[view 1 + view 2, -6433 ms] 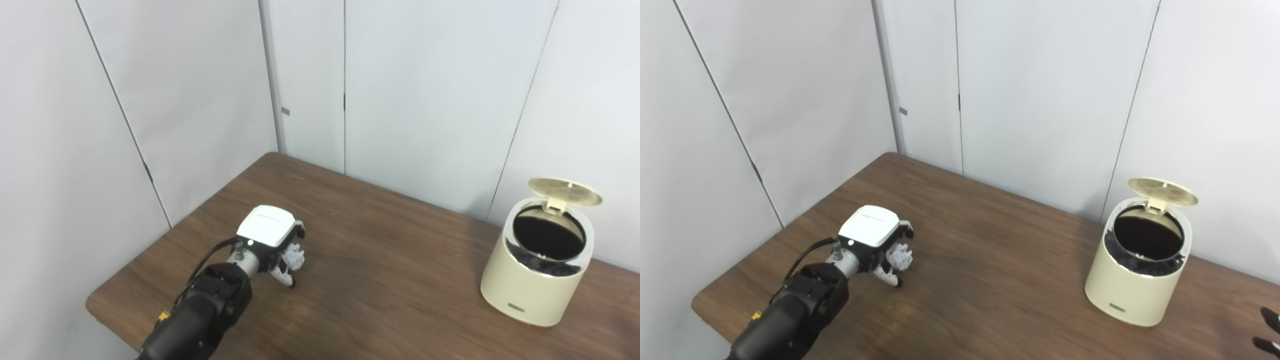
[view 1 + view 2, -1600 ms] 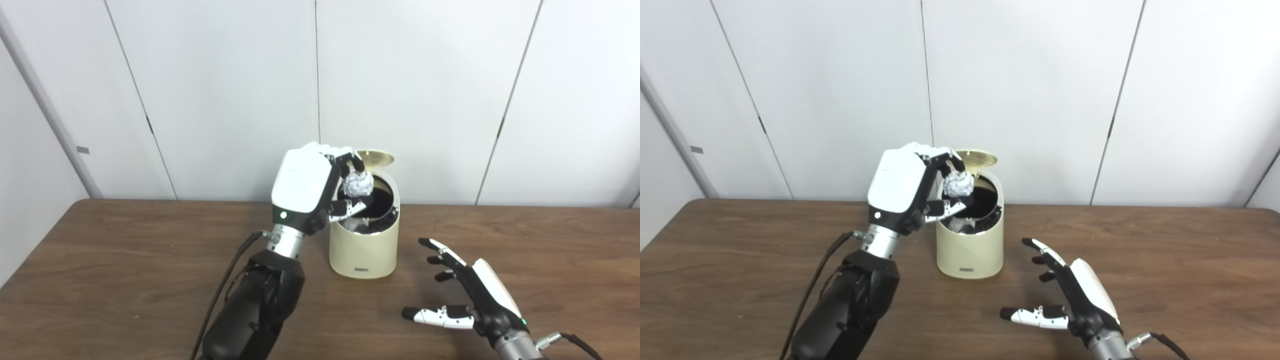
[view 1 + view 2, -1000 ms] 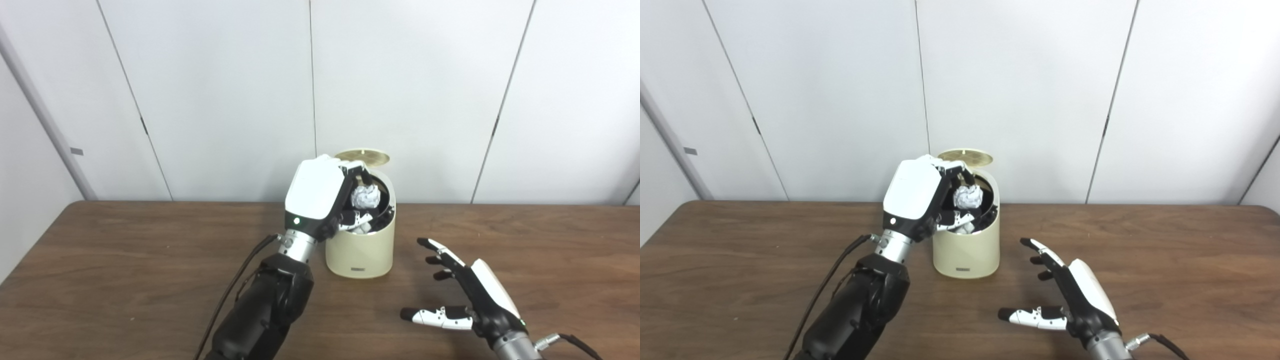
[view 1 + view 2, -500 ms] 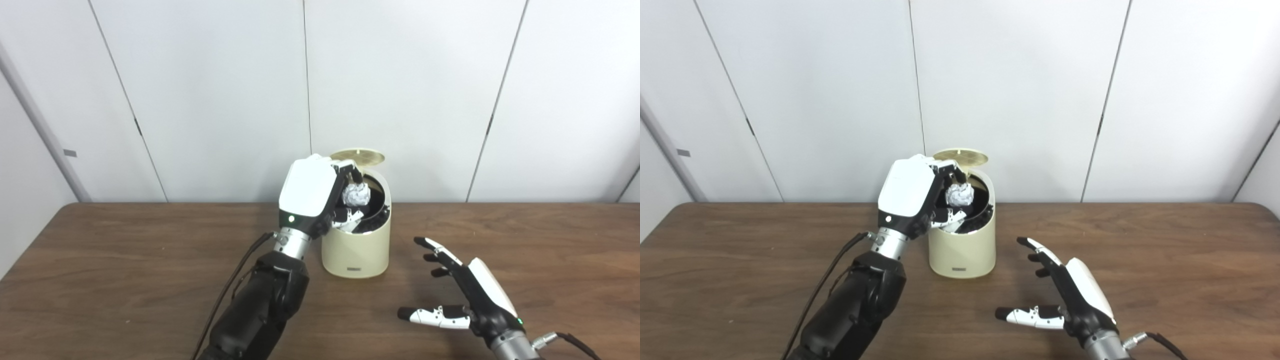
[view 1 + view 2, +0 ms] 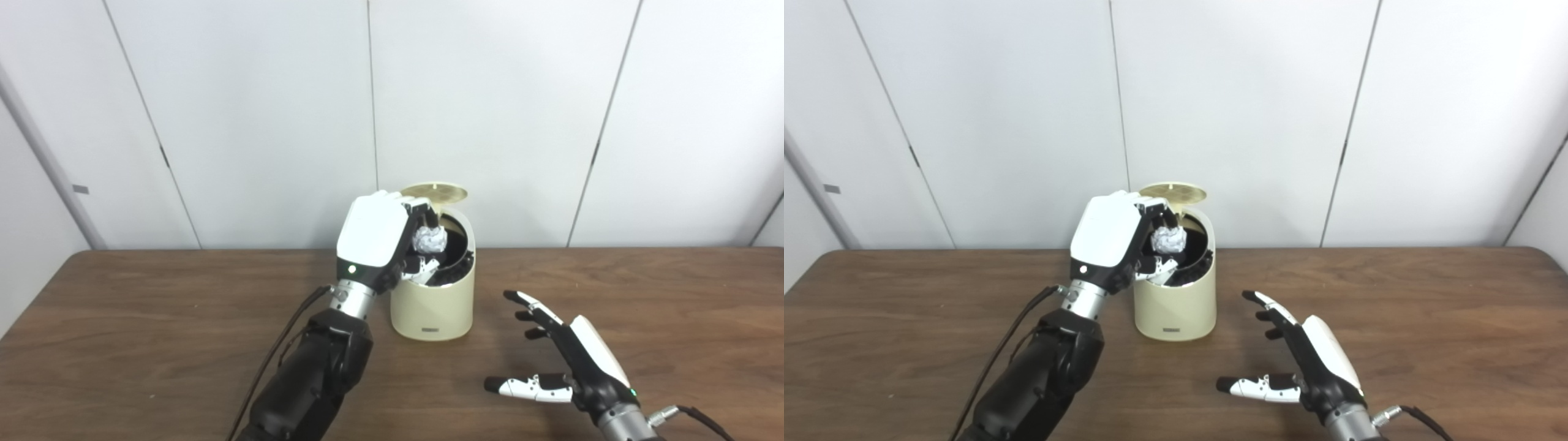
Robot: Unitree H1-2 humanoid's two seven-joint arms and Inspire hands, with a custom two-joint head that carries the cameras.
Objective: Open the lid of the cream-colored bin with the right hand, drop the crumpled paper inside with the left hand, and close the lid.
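Observation:
The cream-colored bin (image 5: 433, 306) stands on the brown table with its round lid (image 5: 433, 192) tipped up at the back and a black liner showing inside. My left hand (image 5: 375, 242) is shut on the crumpled paper (image 5: 429, 239) and holds it over the bin's open mouth, at its left rim. My right hand (image 5: 569, 365) is open and empty, fingers spread, hovering low over the table to the right of and in front of the bin. It also shows in the right eye view (image 5: 1304, 361).
The wooden table (image 5: 153, 331) runs across the whole width, with white wall panels (image 5: 490, 110) right behind the bin. A black cable (image 5: 282, 349) hangs along my left forearm.
The camera has drifted slightly, shifting the scene left. My left hand with the paper has stayed at the bin's mouth, a touch nearer its left rim. The right hand has barely moved.

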